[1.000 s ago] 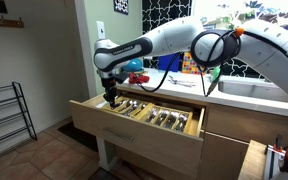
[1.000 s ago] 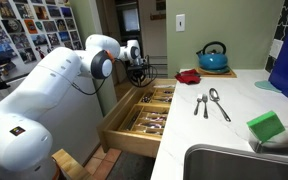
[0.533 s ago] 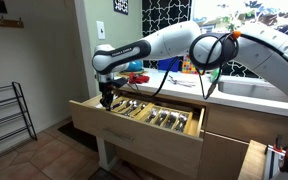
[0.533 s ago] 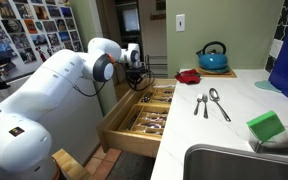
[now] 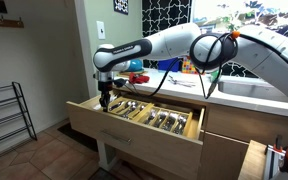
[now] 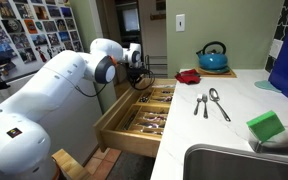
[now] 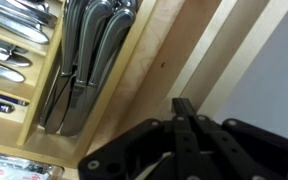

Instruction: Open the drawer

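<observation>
**Drawer well out, heavy with cutlery**

The drawer point(image 5: 134, 138) stands far out under the counter, silver cutlery point(image 5: 149, 116) showing. My gripper point(image 5: 105, 100) hangs inside one end, fingers pressed together (per the wrist view). I judge it rigid and weighty, best hooked behind the front board.

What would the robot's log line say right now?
task: open drawer | wide light-wood drawer: pulled out, silver cutlery showing | black gripper: looks shut, down at drawer's front corner
</observation>
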You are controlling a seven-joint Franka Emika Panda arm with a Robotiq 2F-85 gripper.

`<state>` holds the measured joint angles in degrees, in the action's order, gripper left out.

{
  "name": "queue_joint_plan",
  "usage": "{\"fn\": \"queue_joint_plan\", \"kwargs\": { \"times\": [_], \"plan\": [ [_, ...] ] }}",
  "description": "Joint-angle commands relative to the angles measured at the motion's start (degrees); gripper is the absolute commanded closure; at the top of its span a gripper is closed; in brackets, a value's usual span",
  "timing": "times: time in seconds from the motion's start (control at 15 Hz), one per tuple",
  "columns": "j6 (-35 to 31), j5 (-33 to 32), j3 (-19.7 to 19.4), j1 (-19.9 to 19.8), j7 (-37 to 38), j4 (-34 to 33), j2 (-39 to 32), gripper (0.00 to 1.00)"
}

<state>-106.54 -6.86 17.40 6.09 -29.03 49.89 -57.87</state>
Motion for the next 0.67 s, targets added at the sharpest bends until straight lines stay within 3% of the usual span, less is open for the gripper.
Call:
{"fn": "queue_joint_plan", "kwargs": {
  "times": [0.0, 0.4, 0.47, 0.53, 0.6],
  "plan": [
    [1.61, 3.10, 4.40, 0.13, -6.94, -5.16, -3.64, 1.00],
    [8.01, 4.56, 8.58, 1.23, -14.96, -11.24, -8.18, 1.00],
    [9.43, 7.88, 5.44, 3.37, -16.75, -12.97, -8.59, 1.00],
    [10.82, 8.71, 5.39, 3.98, -17.78, -14.12, -9.13, 1.00],
    [11.52, 6.92, 8.55, 3.02, -18.16, -14.30, -9.70, 1.00]
  ]
}}
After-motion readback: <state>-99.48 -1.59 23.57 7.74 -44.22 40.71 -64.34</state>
